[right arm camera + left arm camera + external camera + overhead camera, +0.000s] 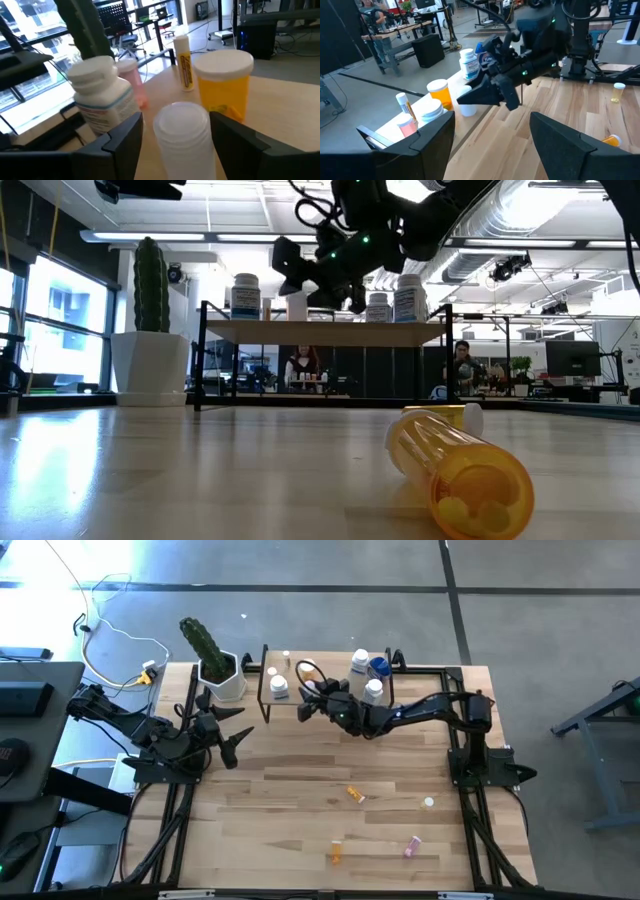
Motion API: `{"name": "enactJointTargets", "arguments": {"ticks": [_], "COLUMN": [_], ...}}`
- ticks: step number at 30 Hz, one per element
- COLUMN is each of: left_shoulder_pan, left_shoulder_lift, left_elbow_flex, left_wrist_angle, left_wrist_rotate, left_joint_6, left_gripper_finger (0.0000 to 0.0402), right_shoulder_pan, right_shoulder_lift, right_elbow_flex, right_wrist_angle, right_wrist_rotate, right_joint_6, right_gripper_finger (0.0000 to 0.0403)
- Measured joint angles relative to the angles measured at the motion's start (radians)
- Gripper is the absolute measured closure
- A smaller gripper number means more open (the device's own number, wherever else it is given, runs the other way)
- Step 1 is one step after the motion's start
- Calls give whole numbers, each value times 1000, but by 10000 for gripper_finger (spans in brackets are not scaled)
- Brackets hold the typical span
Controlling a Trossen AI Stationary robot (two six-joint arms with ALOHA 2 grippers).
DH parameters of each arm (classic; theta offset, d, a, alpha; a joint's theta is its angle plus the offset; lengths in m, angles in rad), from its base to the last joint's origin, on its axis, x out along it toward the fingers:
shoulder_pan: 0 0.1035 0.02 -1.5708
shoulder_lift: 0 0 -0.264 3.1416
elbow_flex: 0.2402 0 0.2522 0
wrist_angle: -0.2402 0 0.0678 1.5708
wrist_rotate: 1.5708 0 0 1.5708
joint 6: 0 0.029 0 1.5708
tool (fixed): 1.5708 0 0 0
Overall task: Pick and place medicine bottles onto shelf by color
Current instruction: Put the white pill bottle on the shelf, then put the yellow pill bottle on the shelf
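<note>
The right gripper [306,707] hovers over the shelf [330,708], its fingers [117,140] parted either side of a white bottle [182,137] that stands upright between them; whether the pads touch it cannot be told; just beyond it stands an orange jar [223,85] with a white cap, beside that a slim yellow tube [183,62], and off to one side a broad white bottle [102,95] with a pink bottle [132,80] behind; farther along the shelf, behind the gripper's wrist, stand more white bottles and a blue one [379,667]; on the table [300,810] nearer the front lie an orange bottle [354,794], another orange bottle [336,853] and a pink one [411,846]; the left gripper [238,740] waits with fingers apart near the cactus pot [222,680].
</note>
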Motion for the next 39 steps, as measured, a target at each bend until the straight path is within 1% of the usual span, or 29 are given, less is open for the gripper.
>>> {"name": "enactJointTargets", "arguments": {"ticks": [13, 19, 23, 31, 35, 39], "left_shoulder_pan": [0, 0, 0, 0, 7, 48], "left_shoulder_lift": [0, 0, 0, 0, 0, 3], "left_elbow_flex": [0, 0, 0, 0, 0, 0], "left_wrist_angle": [0, -1, -3, -8, -7, -7], "left_wrist_rotate": [0, 2, 44, 110, 153, 238], "left_joint_6": [0, 1, 43, 70, 68, 38], "left_gripper_finger": [154, 154, 154, 154, 154, 154], "right_shoulder_pan": [6, 28, 58, 157, 210, 243], "right_shoulder_lift": [-80, -161, -236, -390, -463, -524], "right_elbow_flex": [0, 0, 0, 0, 0, 0], "right_wrist_angle": [-24, -75, -199, -506, -708, -910], "right_wrist_rotate": [9, 9, 9, 8, -4, -65], "right_joint_6": [-10, -31, -18, 136, 242, 401], "right_gripper_finger": [183, 183, 183, 183, 183, 183]}}
